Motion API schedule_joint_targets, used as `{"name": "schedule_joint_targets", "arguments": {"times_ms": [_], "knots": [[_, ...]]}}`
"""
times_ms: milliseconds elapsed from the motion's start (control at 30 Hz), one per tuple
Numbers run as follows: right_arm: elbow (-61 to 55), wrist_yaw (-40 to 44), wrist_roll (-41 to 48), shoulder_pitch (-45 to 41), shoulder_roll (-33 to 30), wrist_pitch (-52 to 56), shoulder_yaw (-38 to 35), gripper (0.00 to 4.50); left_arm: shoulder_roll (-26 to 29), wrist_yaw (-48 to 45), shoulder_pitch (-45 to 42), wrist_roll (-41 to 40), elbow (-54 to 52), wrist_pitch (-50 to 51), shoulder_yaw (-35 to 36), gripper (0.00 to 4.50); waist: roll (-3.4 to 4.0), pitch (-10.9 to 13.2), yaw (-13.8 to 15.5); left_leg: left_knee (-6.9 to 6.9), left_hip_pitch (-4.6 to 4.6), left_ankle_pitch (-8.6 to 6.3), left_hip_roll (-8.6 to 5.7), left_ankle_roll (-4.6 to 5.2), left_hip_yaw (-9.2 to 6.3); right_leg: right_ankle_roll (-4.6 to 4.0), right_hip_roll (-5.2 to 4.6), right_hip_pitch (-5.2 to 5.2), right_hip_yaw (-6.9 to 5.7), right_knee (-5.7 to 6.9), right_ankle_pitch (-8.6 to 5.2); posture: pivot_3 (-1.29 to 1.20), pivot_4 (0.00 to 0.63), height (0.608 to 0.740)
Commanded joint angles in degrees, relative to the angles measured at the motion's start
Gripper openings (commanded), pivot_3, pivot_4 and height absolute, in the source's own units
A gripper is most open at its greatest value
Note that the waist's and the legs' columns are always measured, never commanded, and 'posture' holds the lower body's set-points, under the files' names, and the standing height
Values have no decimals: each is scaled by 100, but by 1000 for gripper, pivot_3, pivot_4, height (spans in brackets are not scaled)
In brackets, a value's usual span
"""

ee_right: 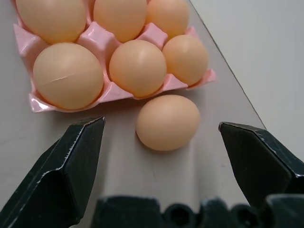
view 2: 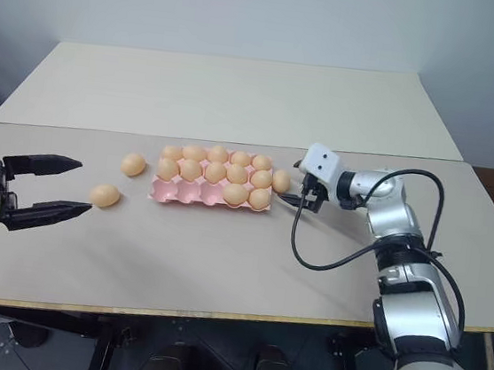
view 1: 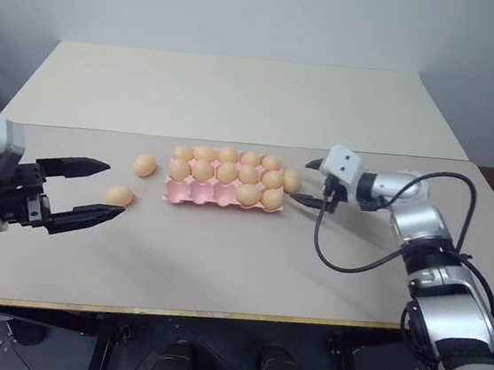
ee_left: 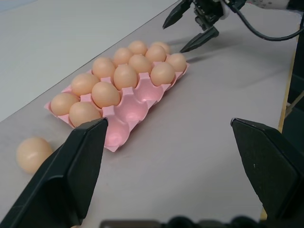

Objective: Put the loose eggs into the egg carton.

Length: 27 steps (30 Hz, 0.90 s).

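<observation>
Lying between open right tool (ee_right: 161, 137) fingers: loose egg (ee_right: 167, 122).

The pink carton (view 1: 219, 193) lies flat on the bench, 3 rows of 5 cups. The 2 far rows are full of tan eggs; the near row holds 2 at its right end, leaving 3 cups bare. 3 loose eggs lie on the bench: 2 (view 1: 145, 165) (view 1: 119, 195) left of the carton, 1 (ee_right: 167, 122) just beside its right end.
</observation>
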Motion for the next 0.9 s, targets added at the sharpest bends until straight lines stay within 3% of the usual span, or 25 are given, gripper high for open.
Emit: {"name": "schedule_joint_targets", "arguments": {"times_ms": [33, 433, 667, 900], "knots": [[678, -300, -270, -331, 110, -547, 17, 4469, 44, 4, 24, -140, -167, 4, 321, 4500, 1, 0, -11, 0, 0, 0, 0, 0, 0, 0, 0, 1, 0, 0, 0, 0, 150, 740], [1932, -1468, -563, -833, 789, -673, -150, 4469, 96, -5, 87, -181, -214, 43, 414, 4500, 2, 1, -54, -3, 5, 0, 3, -1, -1, -1, 5, 1, 4, 2, 0, 0, 150, 740], [1808, -1485, -462, -685, 774, -709, -339, 2498, 156, 0, 84, -174, -201, 59, 428, 4500, 2, 1, -54, -2, 5, 0, 1, -1, -1, -1, 3, 1, 5, 3, 1, 0, 150, 740], [989, -1551, -496, -434, 278, -312, -499, 2397, 149, 32, -39, -107, -69, -26, 220, 4500, 3, 2, -35, -2, 4, 0, 0, -1, -1, -1, 2, 1, 5, 2, 1, 0, 150, 740]]}}
